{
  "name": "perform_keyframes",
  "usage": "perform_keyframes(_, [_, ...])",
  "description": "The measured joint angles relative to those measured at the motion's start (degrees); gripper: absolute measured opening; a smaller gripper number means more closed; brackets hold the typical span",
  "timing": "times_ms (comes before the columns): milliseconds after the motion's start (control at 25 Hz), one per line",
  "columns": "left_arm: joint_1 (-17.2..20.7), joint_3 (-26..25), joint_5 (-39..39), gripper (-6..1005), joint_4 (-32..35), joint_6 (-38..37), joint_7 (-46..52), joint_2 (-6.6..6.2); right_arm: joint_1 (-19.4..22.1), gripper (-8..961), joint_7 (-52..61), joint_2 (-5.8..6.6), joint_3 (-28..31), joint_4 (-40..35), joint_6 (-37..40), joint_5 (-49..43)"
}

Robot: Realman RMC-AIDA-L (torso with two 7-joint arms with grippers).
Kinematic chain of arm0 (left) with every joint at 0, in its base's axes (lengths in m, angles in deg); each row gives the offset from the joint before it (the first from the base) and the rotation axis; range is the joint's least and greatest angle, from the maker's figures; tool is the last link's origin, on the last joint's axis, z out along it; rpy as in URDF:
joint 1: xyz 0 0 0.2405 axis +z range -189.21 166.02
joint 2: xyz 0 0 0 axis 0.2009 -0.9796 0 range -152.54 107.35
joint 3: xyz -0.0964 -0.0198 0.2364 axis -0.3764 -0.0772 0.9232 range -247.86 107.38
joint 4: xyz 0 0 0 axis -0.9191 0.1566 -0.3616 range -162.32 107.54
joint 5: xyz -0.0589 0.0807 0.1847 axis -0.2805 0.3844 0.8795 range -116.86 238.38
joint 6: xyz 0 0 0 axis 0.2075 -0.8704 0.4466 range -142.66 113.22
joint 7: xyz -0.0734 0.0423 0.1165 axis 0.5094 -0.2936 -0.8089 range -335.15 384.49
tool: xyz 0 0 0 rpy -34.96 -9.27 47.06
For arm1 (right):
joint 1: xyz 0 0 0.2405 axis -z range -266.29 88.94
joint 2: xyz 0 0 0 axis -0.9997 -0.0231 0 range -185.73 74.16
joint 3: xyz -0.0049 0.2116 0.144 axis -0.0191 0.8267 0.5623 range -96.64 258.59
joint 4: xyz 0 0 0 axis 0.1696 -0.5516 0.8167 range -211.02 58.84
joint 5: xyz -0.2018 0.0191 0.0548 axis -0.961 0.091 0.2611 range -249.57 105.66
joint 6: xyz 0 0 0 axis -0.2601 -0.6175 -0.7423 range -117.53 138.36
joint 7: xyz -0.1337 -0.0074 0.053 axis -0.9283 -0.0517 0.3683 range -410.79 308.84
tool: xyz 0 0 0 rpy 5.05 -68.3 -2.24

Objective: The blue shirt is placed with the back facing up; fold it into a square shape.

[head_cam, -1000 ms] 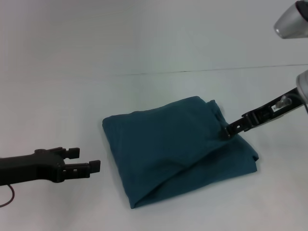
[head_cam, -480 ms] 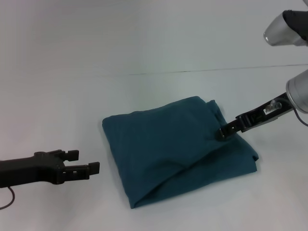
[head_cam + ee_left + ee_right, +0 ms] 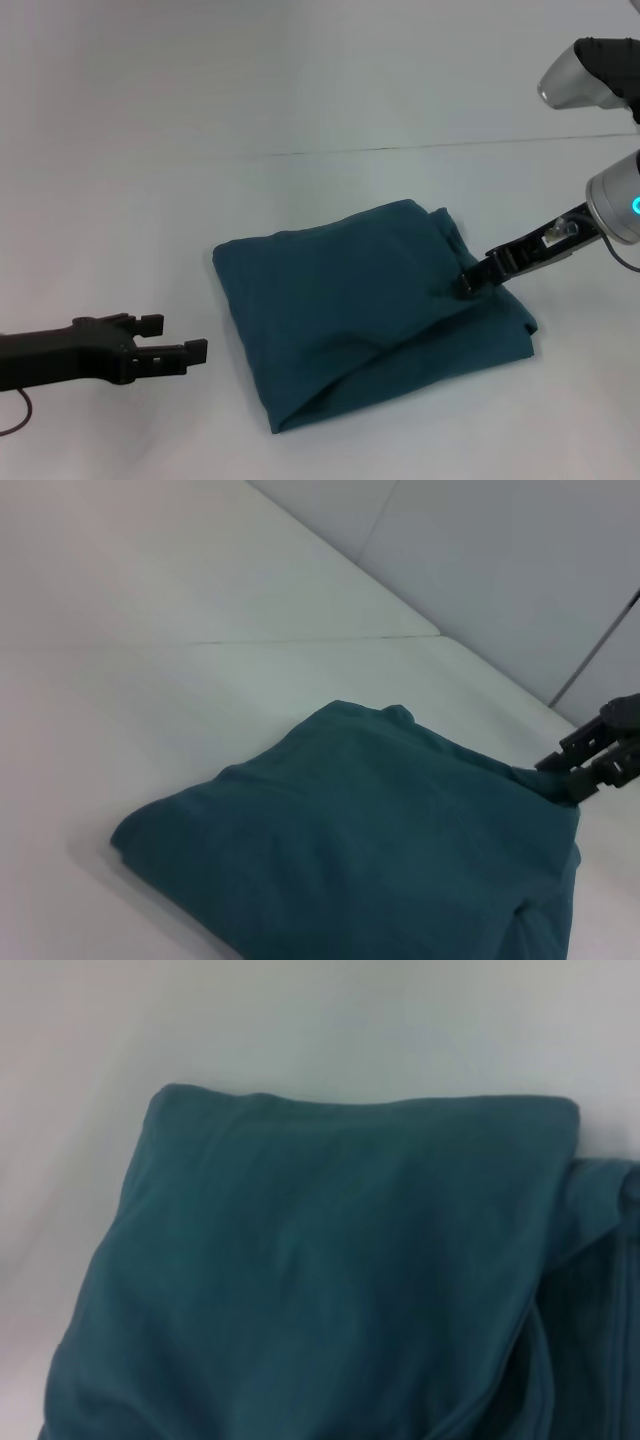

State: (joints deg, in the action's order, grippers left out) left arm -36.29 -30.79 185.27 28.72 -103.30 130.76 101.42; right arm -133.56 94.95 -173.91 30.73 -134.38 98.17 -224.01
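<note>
Blue shirt [image 3: 370, 305] laid mid-desk [image 3: 150, 180], folded into rough square, far-right corner lumpy. Right gripper [image 3: 468, 283] set on right edge near that corner, clearly nearer arm; fingers open. Left gripper [image 3: 178, 347] parked apart from shirt's left side, fingers parted, holding nothing.

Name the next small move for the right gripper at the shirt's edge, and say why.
Probably close the right gripper to pinch the edge. The blue shirt lies as a compact, roughly square bundle on the table, and the gripper's tip rests on its right edge. The left gripper hangs open, clear of the cloth.
</note>
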Motion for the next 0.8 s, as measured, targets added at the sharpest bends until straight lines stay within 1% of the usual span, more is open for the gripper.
perform_keyframes(200, [0.00,-0.11,0.05,952,-0.54,0.36,-0.01,0.00,-0.03,669,0.12,0.36,-0.04,-0.44,0.52,-0.65])
perform_keyframes(320, [0.00,-0.13,0.10,952,-0.57,0.59,-0.01,0.00,-0.15,443,-0.13,0.47,-0.08,-1.74,1.94,-1.78])
perform_keyframes(520, [-0.07,0.10,0.13,952,-0.58,1.17,-0.01,0.00,-0.56,319,-0.40,0.34,-1.12,-4.19,3.82,-2.10])
perform_keyframes(800, [-0.37,-0.02,0.21,951,-1.36,1.43,-0.12,-0.05,-1.02,321,-0.74,-0.07,-3.84,-4.43,3.27,-2.10])
